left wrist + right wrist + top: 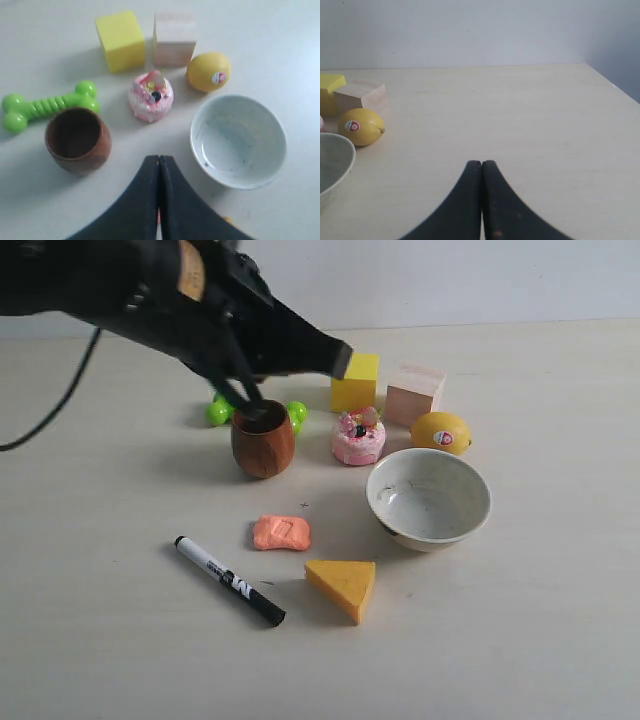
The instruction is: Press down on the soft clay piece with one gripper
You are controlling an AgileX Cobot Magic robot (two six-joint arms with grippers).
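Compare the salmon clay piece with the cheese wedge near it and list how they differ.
Colour: the soft clay piece is salmon-orange, while the cheese wedge is yellow-orange. Shape: the soft clay piece is a flat lump with rounded edges, and the cheese wedge is a sharp-cornered triangle. Size: the soft clay piece looks smaller and lower than the cheese wedge. Both lie on the table, apart from each other.

The soft clay piece (282, 532) is ringed by bowl (430, 502), cheese wedge (343, 586), marker (229, 580) and wooden cup (263, 440), none touching it. Bare desk (120, 640) is left around it.
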